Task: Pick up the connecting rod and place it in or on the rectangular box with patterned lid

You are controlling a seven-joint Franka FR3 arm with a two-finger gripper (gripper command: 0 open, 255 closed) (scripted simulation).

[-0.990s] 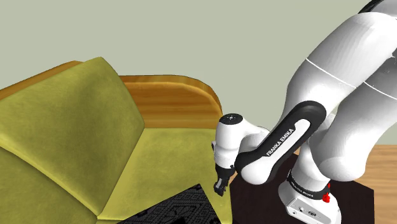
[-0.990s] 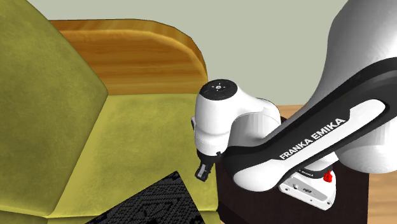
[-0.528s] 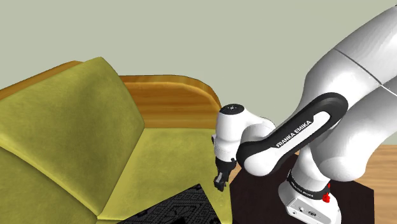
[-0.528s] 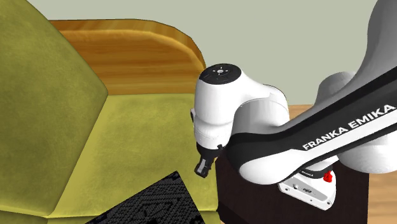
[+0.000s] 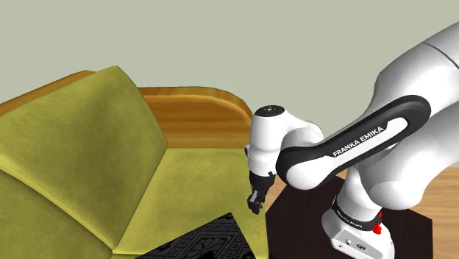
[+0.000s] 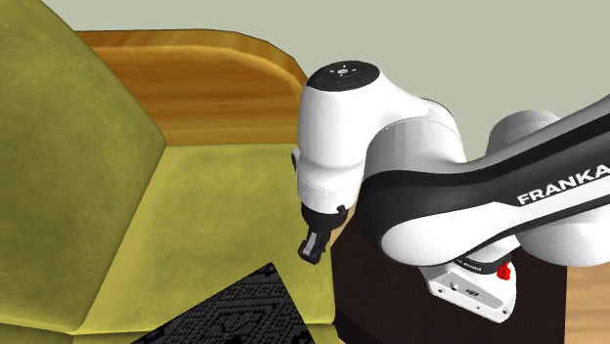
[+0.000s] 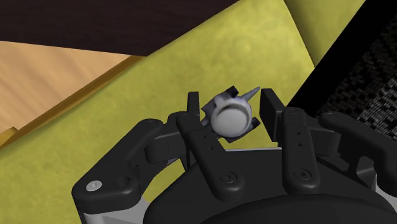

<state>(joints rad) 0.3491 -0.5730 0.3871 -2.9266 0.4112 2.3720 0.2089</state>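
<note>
In the wrist view my gripper is shut on the connecting rod, a pale grey metal piece whose round end faces the camera between the two black fingers. The rectangular box with a black patterned lid lies on the olive seat cushion just below and to the left of the gripper in the shoulder view. In the second exterior view the gripper hangs just right of the box's far corner. In the wrist view the box lies beyond the fingers.
An olive-yellow sofa with a tall back cushion and a curved wooden armrest takes up the shoulder view's left. The dark stand sits beside the seat edge, on a wooden floor.
The arm's forearm and elbow have swung up and to the right. The hand has risen slightly above the seat edge, with the rod still clasped.
</note>
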